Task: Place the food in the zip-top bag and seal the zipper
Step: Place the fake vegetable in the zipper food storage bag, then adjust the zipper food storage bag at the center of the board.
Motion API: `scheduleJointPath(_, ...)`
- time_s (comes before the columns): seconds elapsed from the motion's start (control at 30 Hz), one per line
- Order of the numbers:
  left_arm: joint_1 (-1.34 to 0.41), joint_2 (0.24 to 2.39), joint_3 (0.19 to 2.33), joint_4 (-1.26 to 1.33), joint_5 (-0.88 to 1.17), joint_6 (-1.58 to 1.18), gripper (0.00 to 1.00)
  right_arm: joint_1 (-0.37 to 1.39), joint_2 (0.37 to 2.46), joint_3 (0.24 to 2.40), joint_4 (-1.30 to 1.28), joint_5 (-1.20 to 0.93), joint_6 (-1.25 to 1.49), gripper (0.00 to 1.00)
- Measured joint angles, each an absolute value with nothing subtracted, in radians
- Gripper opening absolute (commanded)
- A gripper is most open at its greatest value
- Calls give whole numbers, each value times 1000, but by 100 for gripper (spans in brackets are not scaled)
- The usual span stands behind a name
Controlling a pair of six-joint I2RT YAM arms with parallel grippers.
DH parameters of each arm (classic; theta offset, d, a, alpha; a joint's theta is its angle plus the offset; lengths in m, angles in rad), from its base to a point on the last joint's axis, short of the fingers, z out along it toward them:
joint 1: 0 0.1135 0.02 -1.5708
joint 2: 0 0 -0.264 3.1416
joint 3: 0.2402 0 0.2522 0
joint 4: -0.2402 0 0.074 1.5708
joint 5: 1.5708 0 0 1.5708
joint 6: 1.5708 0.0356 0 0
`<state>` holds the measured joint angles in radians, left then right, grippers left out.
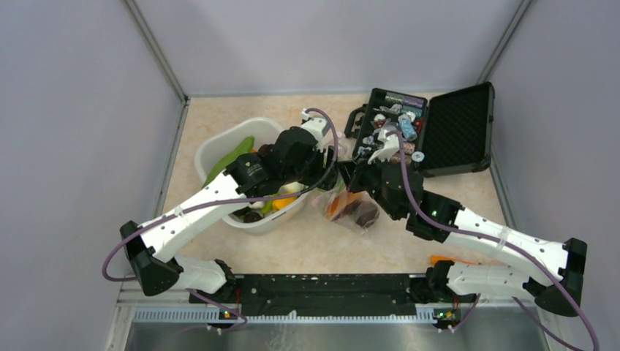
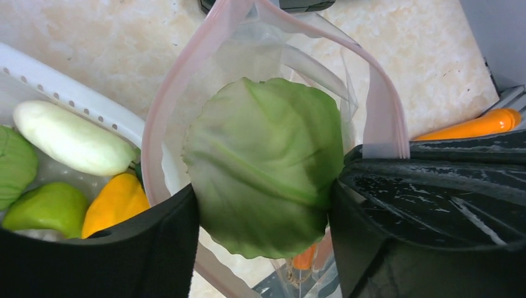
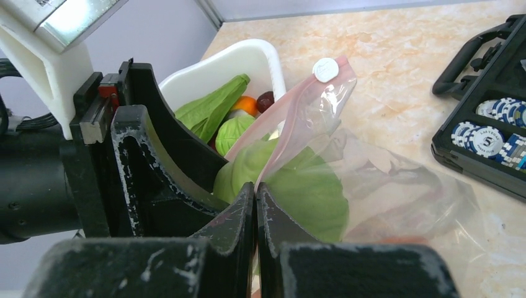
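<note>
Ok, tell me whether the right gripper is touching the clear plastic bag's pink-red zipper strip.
Touching. The right wrist view shows the right gripper shut, with the pink-red zipper strip clamped between its closed jaws.

Only one mark can be read: a "5" on the face of a blue-and-white chip [image 3: 485, 141] lying in the black case [image 3: 462, 162]. The chip's smaller print is too blurred to read.

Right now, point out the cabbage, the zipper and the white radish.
cabbage [image 2: 263, 167]: left wrist view, middle of its leafy face.
zipper [image 2: 175, 87]: left wrist view, left curve of the pink strip.
white radish [image 2: 71, 138]: left wrist view, middle of its body.
</note>
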<state>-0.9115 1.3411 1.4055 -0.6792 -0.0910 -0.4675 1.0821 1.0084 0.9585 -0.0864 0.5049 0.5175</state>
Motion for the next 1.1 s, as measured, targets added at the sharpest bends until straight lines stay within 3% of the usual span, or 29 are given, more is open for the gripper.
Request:
scheduleJointPath(0.03,-912,1343,1403,-680,-97,-469,89,1082,1008,959,-86,509,516,0)
scheduleJointPath(0.13,-912,1338,1394,-676,-126,-466,98,1081,999,958,-94,529,517,0)
scheduleJointPath(0.6,-912,1061,1286,-442,-193,-435,99,1031,897,955,-152,529,543,0)
scheduleJointPath(0.7,-905,1052,1269,-454,-223,-444,92,1024,880,955,-162,522,548,0)
scheduleJointPath(0.8,-901,1090,1244,-472,-222,-466,74,1024,876,953,-162,513,555,0)
scheduleJointPath(0.93,-896,1159,1201,-497,-192,-496,61,1024,875,930,-158,491,562,0)
scheduleJointPath(1.1,-876,1169,1178,-503,-170,-524,56,1024,875,929,-162,466,562,0)
